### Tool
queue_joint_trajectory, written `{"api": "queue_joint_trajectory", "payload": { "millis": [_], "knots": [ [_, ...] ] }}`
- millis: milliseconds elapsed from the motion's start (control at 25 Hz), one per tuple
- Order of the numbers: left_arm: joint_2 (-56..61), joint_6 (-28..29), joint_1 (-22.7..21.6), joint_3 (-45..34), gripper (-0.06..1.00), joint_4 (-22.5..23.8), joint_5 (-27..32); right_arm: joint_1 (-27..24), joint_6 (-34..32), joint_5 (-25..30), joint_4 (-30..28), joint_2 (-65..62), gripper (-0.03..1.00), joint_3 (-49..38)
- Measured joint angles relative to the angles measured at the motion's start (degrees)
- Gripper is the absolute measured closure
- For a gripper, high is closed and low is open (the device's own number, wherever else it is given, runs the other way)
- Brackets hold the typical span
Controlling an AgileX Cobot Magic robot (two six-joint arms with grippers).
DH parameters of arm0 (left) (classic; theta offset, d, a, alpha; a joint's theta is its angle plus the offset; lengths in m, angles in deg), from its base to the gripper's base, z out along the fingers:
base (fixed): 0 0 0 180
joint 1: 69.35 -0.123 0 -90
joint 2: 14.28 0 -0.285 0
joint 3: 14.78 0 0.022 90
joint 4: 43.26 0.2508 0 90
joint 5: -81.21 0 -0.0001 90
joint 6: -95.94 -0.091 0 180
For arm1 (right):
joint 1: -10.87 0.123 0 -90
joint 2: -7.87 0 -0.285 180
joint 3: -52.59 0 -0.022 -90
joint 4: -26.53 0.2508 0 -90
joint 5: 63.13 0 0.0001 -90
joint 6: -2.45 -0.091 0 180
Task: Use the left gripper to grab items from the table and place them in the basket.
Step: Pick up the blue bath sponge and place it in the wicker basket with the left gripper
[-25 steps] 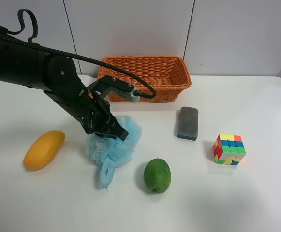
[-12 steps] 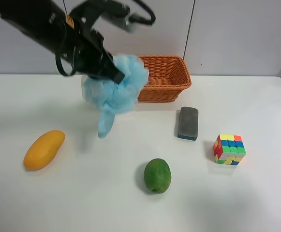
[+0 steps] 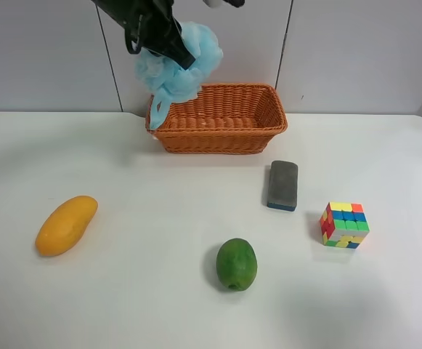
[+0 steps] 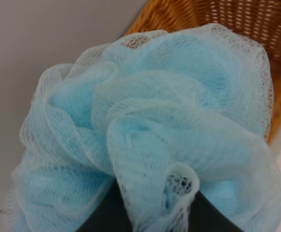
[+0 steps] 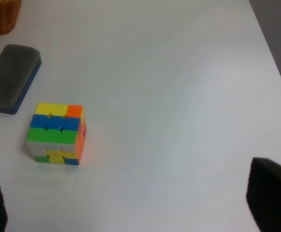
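There is lots of bare white table (image 3: 123,291) around. The blue bath pouf (image 3: 184,65) hangs up high over one end of the wicker basket (image 3: 225,138), squeezed tight in the left gripper (image 3: 176,49)

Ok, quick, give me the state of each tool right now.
Left tool: closed, holding the blue pouf.
Right tool: open, holding nothing.

Left gripper (image 3: 176,51) high up, fingers (image 4: 104,218) clamped on bath pouf (image 3: 196,62), right gripper (image 5: 133,203) high too, fingers (image 5: 271,193) spread.
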Motion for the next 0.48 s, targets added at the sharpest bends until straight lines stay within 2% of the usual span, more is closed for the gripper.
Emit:
{"api": "queue_joint_trajectory", "payload": {
  "millis": [280, 480],
  "knots": [
    [-17.07, -1.84, -0.63, 16.02, 0.86, 0.11, -1.01, 0.0, 0.0, 0.0, 0.0, 0.0, -0.03, 0.0],
    [-22.97, -2.09, -0.63, 19.38, 0.86, -2.45, -1.08, 0.0, 0.0, 0.0, 0.0, 0.0, -0.03, 0.0]
  ]
}}
